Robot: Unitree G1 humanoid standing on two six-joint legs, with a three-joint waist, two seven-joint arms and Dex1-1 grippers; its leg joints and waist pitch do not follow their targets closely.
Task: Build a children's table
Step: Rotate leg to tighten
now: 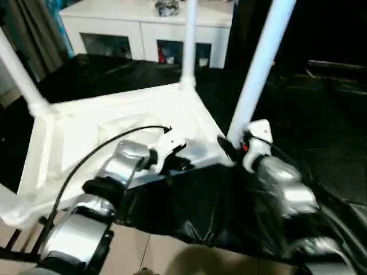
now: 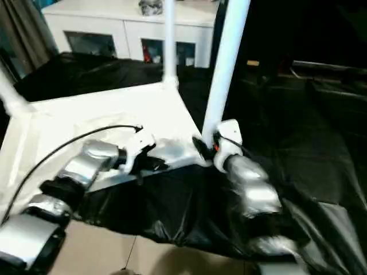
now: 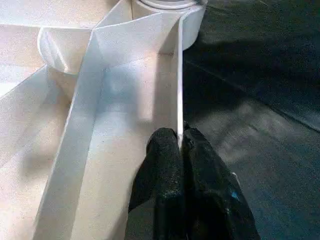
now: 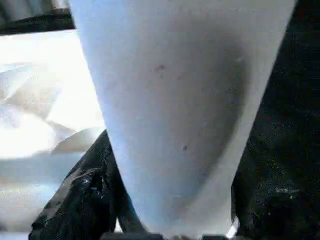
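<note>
the tabletop (image 1: 114, 132) lies upside down on black sheeting (image 1: 189, 212), ribs up, legs already standing in other corners; our left gripper (image 3: 180, 145) is pinched shut on its thin rim wall, and our right gripper (image 4: 170, 200) clasps the leg (image 1: 261, 69) low down, fingers half spread around the tube, near its corner socket; we judge the plastic light, stiff and slick, so we grip the leg low

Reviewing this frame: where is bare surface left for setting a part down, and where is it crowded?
Free: black sheet right of the near white tubular leg, and more sheet between the upturned white ribbed plastic tabletop and the white cabinet. Crowded: the tabletop's near right corner, where both tools work.
</note>
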